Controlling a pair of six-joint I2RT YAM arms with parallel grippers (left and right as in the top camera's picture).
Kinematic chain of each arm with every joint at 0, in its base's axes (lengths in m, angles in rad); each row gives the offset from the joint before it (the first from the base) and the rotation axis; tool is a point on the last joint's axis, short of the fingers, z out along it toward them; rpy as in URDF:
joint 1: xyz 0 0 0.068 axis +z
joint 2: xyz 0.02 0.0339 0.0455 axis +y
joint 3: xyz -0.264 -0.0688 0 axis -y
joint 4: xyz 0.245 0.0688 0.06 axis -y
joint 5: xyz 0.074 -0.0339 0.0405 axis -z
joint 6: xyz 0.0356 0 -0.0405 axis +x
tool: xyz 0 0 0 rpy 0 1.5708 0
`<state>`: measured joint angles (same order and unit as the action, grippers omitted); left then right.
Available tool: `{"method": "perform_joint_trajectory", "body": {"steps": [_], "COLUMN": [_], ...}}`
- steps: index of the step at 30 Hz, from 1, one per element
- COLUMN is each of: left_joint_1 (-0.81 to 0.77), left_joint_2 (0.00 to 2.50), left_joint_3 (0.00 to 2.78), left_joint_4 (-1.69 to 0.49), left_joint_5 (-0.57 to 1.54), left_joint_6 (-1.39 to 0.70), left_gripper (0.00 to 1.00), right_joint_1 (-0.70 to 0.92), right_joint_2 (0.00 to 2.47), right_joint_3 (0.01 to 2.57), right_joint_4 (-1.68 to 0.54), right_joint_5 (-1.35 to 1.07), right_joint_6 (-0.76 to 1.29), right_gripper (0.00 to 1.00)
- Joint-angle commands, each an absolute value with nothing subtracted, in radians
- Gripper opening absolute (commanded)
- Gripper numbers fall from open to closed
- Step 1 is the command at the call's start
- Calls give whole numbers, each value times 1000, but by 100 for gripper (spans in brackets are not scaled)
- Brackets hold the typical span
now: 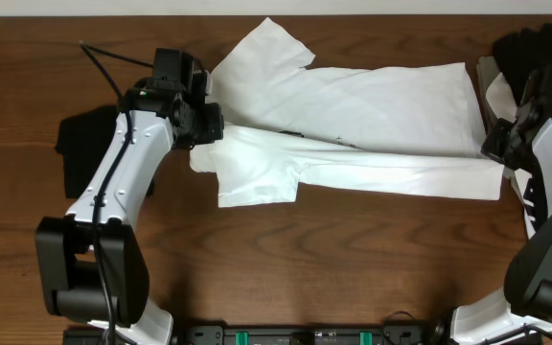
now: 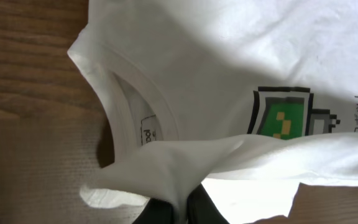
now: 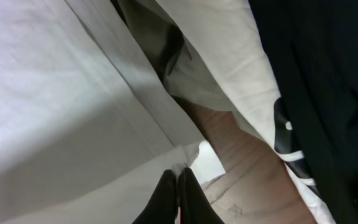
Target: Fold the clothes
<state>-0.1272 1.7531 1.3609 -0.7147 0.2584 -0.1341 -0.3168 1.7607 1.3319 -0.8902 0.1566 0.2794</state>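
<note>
While it's stretched sideways across the table (image 1: 305,268), the white T-shirt (image 1: 381,105) is seen half folded lengthwise, with two long layers overlapping along the middle. The neck end is pointed toward the left arm and the hem end toward the right one. One sleeve (image 1: 268,46) is stuck out at the far edge, and the other is laid flat on the near side.

At the neck end, the left pincer (image 1: 209,129) is clamped on a bunched bit of the shirt's fabric just beside the collar (image 2: 126,112). In the left wrist view that white cloth is seen drawn into the closed black fingers. A green-and-yellow chest print (image 2: 283,118) is partly covered by the folded-over layer.

At the hem end, the right pincer (image 3: 178,183) is closed tight, fingers together. A thin edge of the shirt looks to be pinched in it, though that can't be fully confirmed.

A black garment (image 1: 82,144) is laid on the table beside the left arm, apart from the shirt. More dark clothing (image 1: 527,48) is piled at the far right corner, with cream fabric (image 3: 229,56) tucked next to it.
</note>
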Motion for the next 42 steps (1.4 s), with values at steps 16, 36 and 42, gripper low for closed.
{"method": "perform_joint_trajectory", "body": {"steps": [16,36,42], "left_joint_1": [-123,-124,-126], "left_joint_2": [1786,1794,1794], "left_joint_3": [1359,1290,1197], "left_joint_4": [-673,-888,-785], "left_joint_5": [241,242,246], "left_joint_6": [-141,-141,-140], "left_gripper": [54,56,55], "right_joint_1": [-321,-308,-307], "right_joint_2": [1763,1769,1769], "right_joint_3": [1328,1193,1088], "right_joint_4": [-842,-846,-740], "right_joint_5": [164,93,73], "right_joint_6": [302,274,275], "right_gripper": [66,60,60]}}
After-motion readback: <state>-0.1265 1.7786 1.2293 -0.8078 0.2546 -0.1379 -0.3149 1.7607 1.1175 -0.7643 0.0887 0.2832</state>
